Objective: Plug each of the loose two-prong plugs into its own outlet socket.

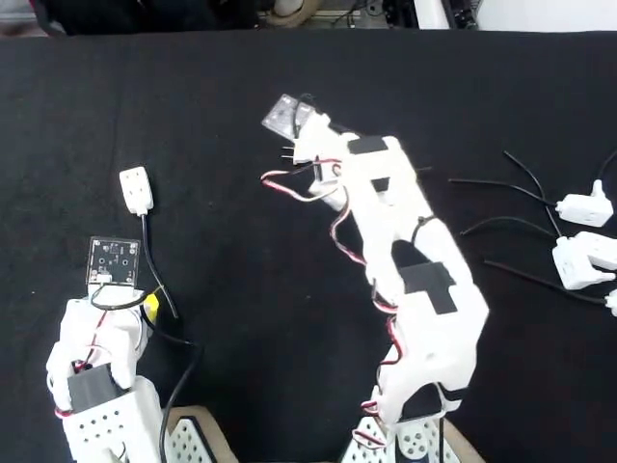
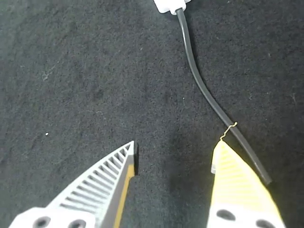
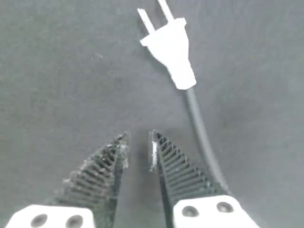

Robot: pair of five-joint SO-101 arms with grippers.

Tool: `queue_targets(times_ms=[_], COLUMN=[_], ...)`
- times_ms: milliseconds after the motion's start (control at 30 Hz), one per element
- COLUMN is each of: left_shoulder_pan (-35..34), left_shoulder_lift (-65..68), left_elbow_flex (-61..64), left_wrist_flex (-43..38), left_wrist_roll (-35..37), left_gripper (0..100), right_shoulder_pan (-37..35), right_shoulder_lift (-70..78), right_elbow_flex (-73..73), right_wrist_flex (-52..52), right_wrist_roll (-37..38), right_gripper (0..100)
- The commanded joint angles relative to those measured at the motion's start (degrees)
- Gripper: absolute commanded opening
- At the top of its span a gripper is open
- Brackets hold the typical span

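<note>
A white two-prong plug [image 3: 168, 45] on a black cable [image 3: 202, 128] lies on the black table just ahead of my right gripper [image 3: 138, 137]. Its fingers stand a narrow gap apart with nothing between them. From above, the plug's prongs [image 1: 287, 152] poke out beside the right arm [image 1: 386, 193] at the table's middle. My left gripper [image 2: 173, 149] is open over bare cloth, and its yellow finger [image 2: 232, 175] touches a black cable [image 2: 204, 90]. That cable runs to a small white outlet socket [image 1: 136, 190] lying just beyond the left arm [image 1: 96, 357].
Several white plug or socket blocks [image 1: 583, 231] with loose black cables [image 1: 501, 183] lie at the table's right edge. Red and white servo wires [image 1: 289, 185] hang from the right arm. The black cloth reaches the far edge [image 1: 308, 31].
</note>
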Motion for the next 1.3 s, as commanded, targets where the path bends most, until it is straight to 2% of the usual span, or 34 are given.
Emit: queue_targets(times_ms=[0, 167, 467, 800, 1067, 1267], left_shoulder_pan=[-0.13, -0.13, -0.13, -0.04, -0.04, -0.04], left_shoulder_lift=[-0.53, -0.53, -0.53, -0.53, -0.53, -0.53], left_elbow_flex=[0.31, 0.31, 0.31, 0.31, 0.40, 0.40], left_wrist_flex=[0.09, 0.09, 0.09, 0.00, 0.00, 0.00], left_wrist_roll=[-0.70, -0.70, -0.70, -0.70, -0.70, -0.70], left_gripper=[26, 26, 26, 26, 26, 26], right_shoulder_pan=[2.20, 5.19, 6.42, 6.15, 6.24, 6.24], right_shoulder_lift=[0.84, 7.78, 15.08, 22.29, 30.73, 38.11], right_elbow_flex=[-3.82, -5.85, -18.59, -32.31, -46.02, -57.01], right_wrist_flex=[-5.19, -15.12, -8.35, 3.43, 21.80, 30.33], right_wrist_roll=[7.91, 7.12, 5.98, 7.12, 16.88, 21.80], right_gripper=[7.4, 7.4, 7.5, 7.6, 7.4, 7.0])
